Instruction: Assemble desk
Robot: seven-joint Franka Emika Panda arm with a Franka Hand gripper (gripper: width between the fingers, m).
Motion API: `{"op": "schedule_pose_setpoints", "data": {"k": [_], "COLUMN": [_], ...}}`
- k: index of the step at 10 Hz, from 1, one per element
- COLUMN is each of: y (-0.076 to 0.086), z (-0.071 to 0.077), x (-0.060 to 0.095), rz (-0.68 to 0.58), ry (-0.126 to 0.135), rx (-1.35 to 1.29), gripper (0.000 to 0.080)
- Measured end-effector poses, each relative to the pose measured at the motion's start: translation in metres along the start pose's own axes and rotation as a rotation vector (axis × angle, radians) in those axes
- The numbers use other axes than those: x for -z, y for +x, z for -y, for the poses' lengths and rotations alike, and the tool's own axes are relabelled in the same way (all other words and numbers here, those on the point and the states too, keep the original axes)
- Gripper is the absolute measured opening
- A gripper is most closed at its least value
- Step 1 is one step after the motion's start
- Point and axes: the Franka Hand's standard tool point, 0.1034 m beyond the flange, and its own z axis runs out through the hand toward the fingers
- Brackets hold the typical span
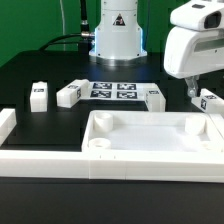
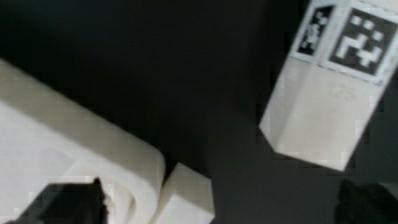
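Nearest us, the tabletop (image 1: 150,135) lies rim-up. We'd judge it stiff, light plastic, best pinched across its rim. Behind it the gripper (image 1: 197,95) hangs wide open and empty, just beside a leg (image 1: 211,100): small and rigid, so take its flat sides. The wrist view shows that leg's tag (image 2: 365,45) sharply. Only the exterior view shows three other legs (image 1: 70,93) farther back.

Marker board (image 1: 113,89) flat on black table (image 1: 40,70), white border rail (image 1: 40,160) along near edge

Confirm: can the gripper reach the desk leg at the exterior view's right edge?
Likely yes: gripper hangs close above the desk leg, jaws open, nothing between them; the tabletop lies alongside.
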Motion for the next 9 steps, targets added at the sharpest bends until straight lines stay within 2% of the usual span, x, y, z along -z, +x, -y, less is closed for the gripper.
{"op": "schedule_pose_setpoints", "data": {"k": [3, 5, 6, 9], "y": [0.000, 0.005, 0.008, 0.006], "z": [0.001, 0.029, 0.038, 0.036], "x": [0.000, -0.002, -0.005, -0.006], "rz": [0.000, 0.005, 0.007, 0.027], "ry": [0.001, -0.001, 0.002, 0.000], "rx": [-0.012, -0.131, -0.138, -0.121], "gripper": [0.0649, 0.0649, 0.0649, 0.0649]}}
